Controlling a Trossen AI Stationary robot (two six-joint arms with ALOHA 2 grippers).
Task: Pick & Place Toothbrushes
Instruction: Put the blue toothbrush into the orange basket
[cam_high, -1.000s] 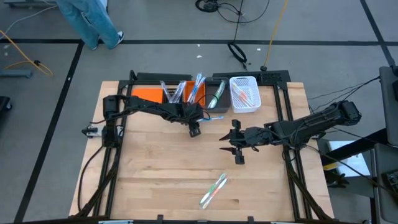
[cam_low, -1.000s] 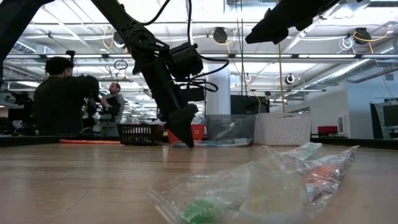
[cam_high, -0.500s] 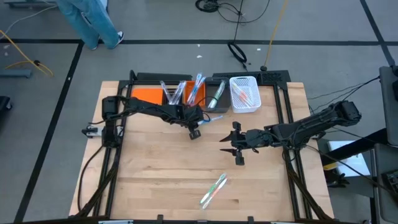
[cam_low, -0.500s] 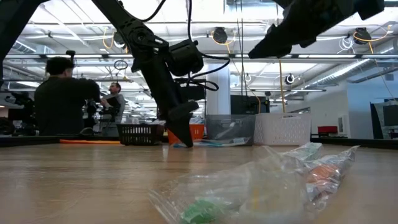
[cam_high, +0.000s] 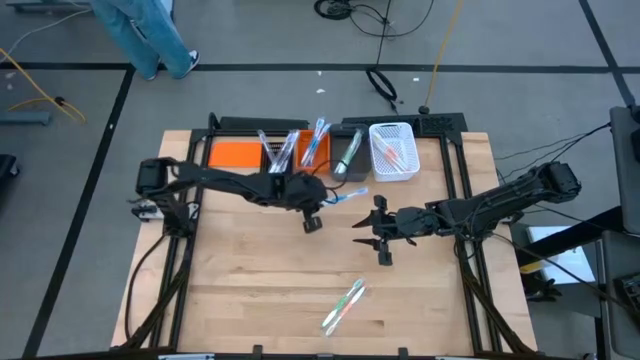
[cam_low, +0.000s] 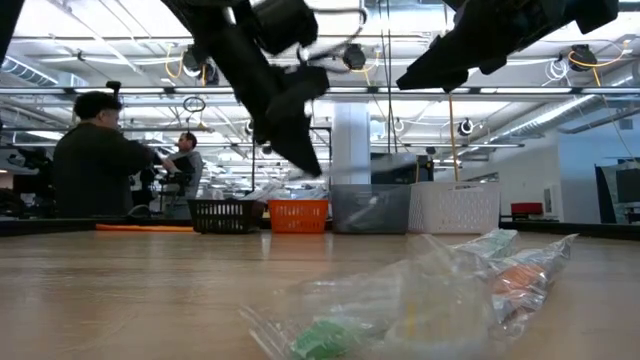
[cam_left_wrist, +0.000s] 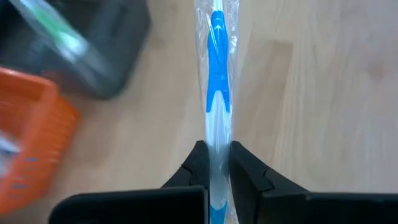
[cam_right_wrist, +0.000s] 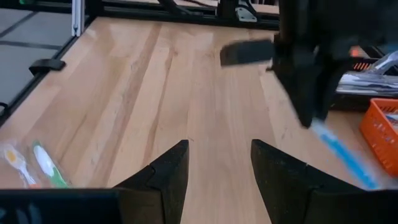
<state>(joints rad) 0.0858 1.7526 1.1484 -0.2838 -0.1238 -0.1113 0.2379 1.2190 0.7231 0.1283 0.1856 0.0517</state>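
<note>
left gripper: jaws clamped on wrapped blue toothbrush, lifted above worktop near the back-edge bins | right gripper: jaws apart, empty, over worktop centre | wrapped toothbrush pack: lying near front edge | orange bin: holds several wrapped brushes

Pretty standard lab space: light wood table sitting on a grey floor marked with dark tape lines. Behind it there's an open workshop with bright ceiling strip lights, exposed pipes, and 2 people at desks far back.
</note>
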